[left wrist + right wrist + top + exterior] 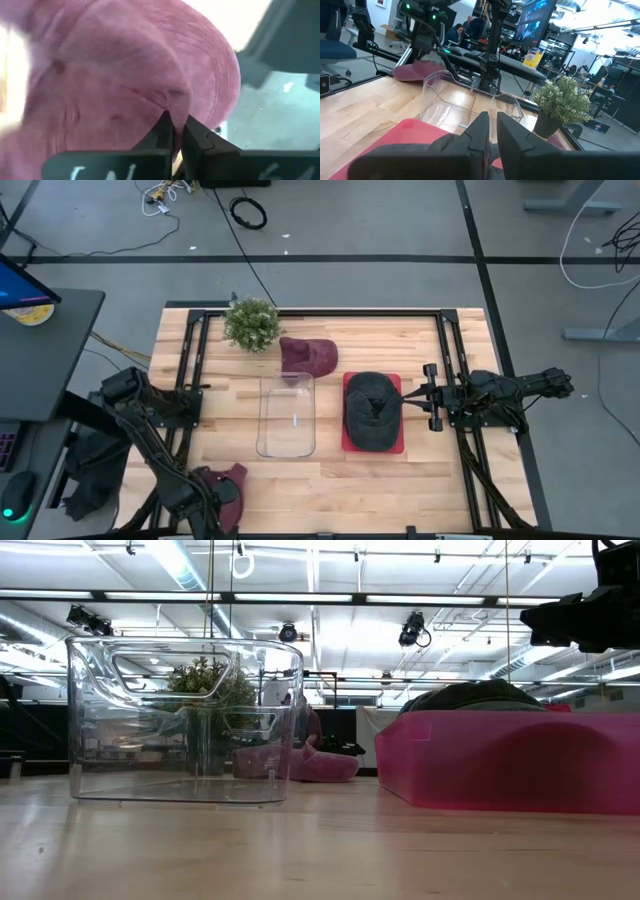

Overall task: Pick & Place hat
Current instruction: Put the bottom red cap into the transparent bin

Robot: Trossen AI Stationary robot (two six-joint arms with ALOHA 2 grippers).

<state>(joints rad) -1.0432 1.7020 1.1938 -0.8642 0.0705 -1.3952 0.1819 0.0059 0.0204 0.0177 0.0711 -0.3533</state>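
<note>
Now my left gripper pinches the soft, maroon hat at the near-left edge; crown fabric grips best.

Grey concrete floor with black tape lines and loose cables beyond the far edge of the wooden bench. Dark desk off the left edge, monitor on it. Open ceiling: fluorescent strips, ducting, white trusses. People seated at screens in the background.

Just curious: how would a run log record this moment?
left claw: shut on maroon hat | right claw: shut, beside dark hat | clear bin: empty
</note>
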